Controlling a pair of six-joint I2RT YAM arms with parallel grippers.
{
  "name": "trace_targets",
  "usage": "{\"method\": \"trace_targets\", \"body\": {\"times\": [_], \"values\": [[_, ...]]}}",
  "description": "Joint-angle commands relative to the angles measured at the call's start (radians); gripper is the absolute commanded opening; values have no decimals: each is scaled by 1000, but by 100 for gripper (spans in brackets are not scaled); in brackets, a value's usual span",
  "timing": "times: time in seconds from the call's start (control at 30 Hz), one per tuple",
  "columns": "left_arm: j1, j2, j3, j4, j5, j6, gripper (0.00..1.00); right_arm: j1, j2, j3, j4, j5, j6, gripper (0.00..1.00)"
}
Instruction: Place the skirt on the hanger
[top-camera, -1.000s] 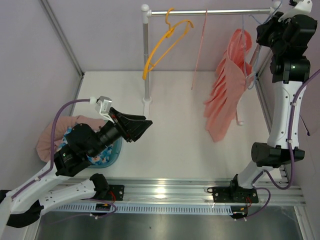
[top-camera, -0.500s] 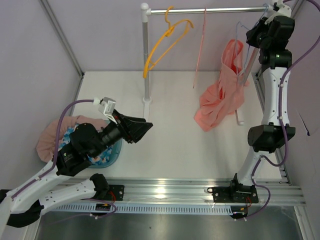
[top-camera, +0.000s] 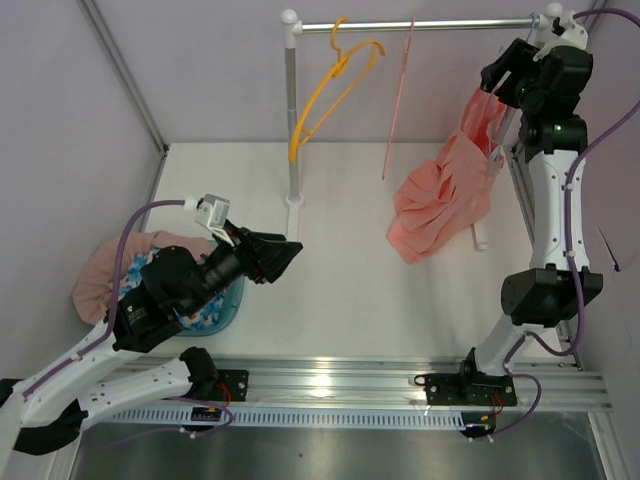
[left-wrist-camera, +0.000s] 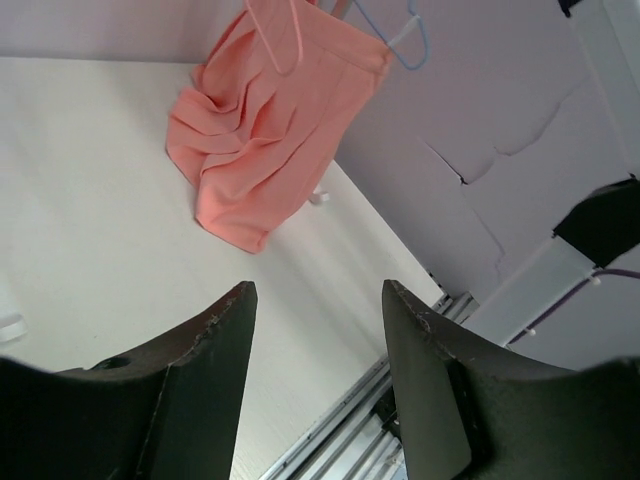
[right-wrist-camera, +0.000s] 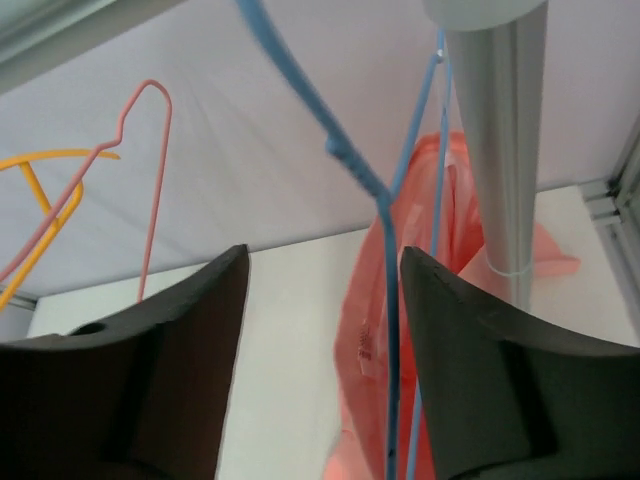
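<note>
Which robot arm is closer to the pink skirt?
Right. The right end effector is up by the rail, just beside the top of the skirt. The left end effector hovers far off over the left side of the table.

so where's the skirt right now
In the top view the skirt hangs at the far right, under the right end of the rail, beside the right gripper.

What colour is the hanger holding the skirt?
Blue; the hanger shows best in the right wrist view, against the salmon-pink skirt.
</note>
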Motion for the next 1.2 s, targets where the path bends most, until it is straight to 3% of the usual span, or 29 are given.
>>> {"method": "trace_targets", "body": {"times": [0.0, 0.03, 0.17, 0.37, 0.47, 0.53, 0.67, 0.7, 0.83, 0.93, 1.17], "values": [[0, 3, 13, -9, -68, 22, 60, -12, -116, -13, -13, 21, 52, 75], [0, 6, 16, -22, -100, 22, 60, -19, -149, -25, -26, 22, 61, 83], [0, 22, 24, -59, -174, 20, 64, -39, -255, -104, -65, 6, 109, 91], [14, 40, 28, -197, -414, -85, 67, -74, -418, -310, -127, -6, 161, 94], [71, 57, 30, -334, -527, -191, 70, -82, -542, -470, -142, -58, 170, 99], [167, 66, 15, -461, -561, -297, 74, -82, -642, -557, -142, -89, 176, 99], [403, 68, -57, -480, -497, -328, 76, -80, -800, -803, -155, -174, 152, 99], [509, 75, -70, -477, -451, -331, 76, -79, -829, -836, -164, -179, 150, 99], [707, 154, -162, -443, -360, -374, 76, -71, -935, -979, -167, -261, 147, 97], [781, 241, -228, -411, -308, -435, 75, -49, -978, -1045, -179, -273, 136, 96], [793, 405, -301, -385, -361, -566, 76, 3, -1019, -1097, -181, -278, 133, 96]]}}
